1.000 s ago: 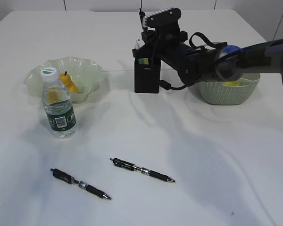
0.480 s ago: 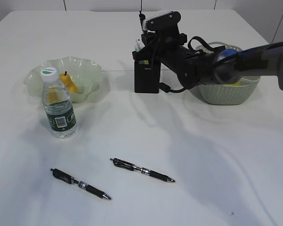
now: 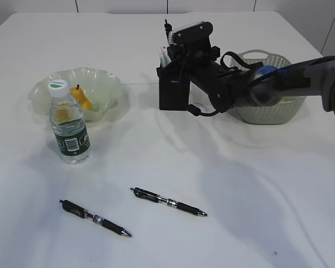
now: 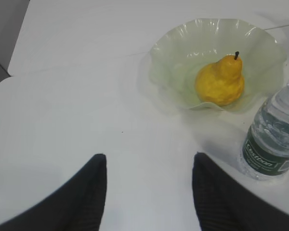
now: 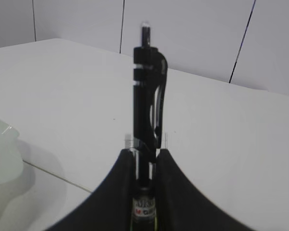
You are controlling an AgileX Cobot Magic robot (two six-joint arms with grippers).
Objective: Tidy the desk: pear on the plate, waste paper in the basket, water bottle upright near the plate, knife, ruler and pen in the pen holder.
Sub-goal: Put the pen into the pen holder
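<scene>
While the right gripper held a black pen upright between its narrow jaws, we saw it over the pen holder, probably lowering inside. The left gripper stood wide and empty. The pear lay on the plate, the water bottle upright beside it.

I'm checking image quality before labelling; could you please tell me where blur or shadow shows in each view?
Exterior view: sharp, with soft arm shadows on the white desk. Left wrist view: the dark gripper fingers are blurred, the yellow pear fairly crisp. Right wrist view: the upright black pen is soft-edged, the background hazy.
</scene>
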